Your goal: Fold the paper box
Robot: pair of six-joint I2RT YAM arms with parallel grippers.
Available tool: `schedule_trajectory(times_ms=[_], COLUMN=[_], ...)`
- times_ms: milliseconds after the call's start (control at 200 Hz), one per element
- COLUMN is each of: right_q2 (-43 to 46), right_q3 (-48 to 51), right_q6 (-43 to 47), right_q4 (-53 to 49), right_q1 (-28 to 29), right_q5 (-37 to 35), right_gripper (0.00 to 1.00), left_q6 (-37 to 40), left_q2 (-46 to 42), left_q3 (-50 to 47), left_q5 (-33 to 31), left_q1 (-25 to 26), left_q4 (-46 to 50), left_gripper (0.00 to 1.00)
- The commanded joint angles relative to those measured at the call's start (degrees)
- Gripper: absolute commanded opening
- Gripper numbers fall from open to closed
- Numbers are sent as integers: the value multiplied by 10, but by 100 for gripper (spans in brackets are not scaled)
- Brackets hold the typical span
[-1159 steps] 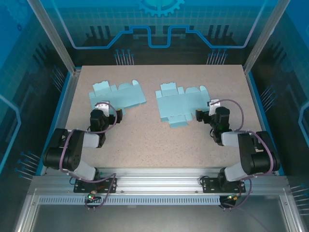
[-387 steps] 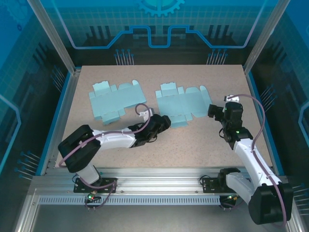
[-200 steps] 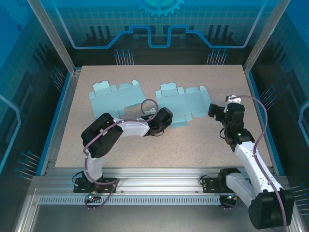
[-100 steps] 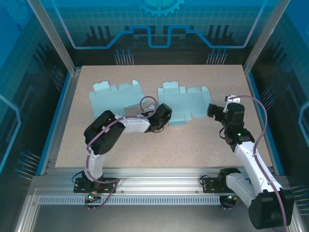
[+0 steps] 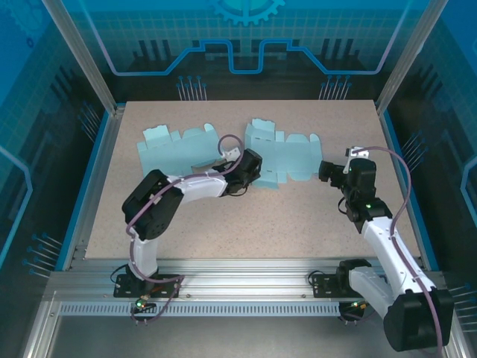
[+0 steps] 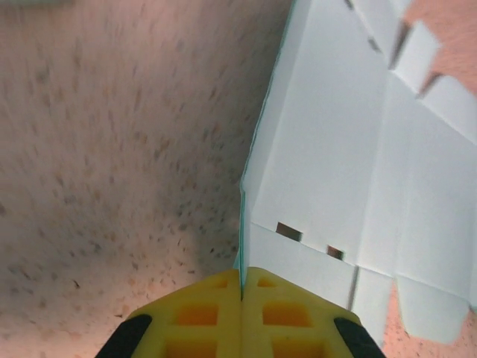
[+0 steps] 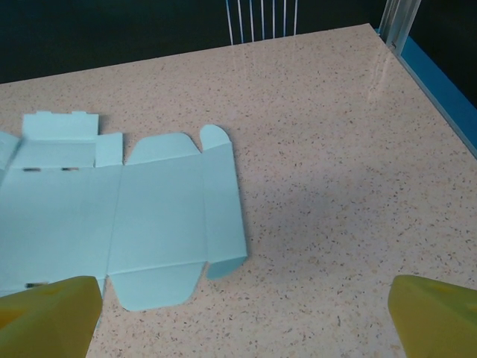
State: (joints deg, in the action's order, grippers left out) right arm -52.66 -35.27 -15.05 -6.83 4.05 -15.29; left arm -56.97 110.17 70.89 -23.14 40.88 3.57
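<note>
Near and right worktop (image 5: 298,224) bare; far-centre occupied
Left blank (image 5: 175,153) lies flat far-left, right blank (image 5: 294,156) far-centre with its left edge pinched in the left gripper; the left arm (image 5: 197,186) slants across to the right blank's edge.

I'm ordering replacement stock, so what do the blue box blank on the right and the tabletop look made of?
The box blank: thin, matte, likely paperboard; scored creases, cut tabs and slots. The tabletop: speckled beige, faintly glossy, perhaps laminate; sheen near far edge.
</note>
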Motion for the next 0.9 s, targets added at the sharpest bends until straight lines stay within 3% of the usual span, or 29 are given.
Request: schedule_trajectory(times_ms=[0,255,400,765,895], right_q2=[-7,-17,-7,54,68], right_q3=[-22,-37,-54,-85,-127], right_q6=[-3,7,17,44,68], right_q4=[6,6,-4,-27,-50], right_q1=[-5,-3,6,39,48], right_q5=[31,117,183,269,307], right_gripper=[100,100,100,100,100], left_q6=[207,521,675,868,912], left_q2=[-96,-250,-335,-480,-494], left_q3=[2,-74,-93,-73,-49], left_q5=[-41,9,100,270,284], left_q1=[-7,-8,-8,-12,-12], left_q4=[-9,-98,-77,37,68], left_gripper=[0,0,0,0,0])
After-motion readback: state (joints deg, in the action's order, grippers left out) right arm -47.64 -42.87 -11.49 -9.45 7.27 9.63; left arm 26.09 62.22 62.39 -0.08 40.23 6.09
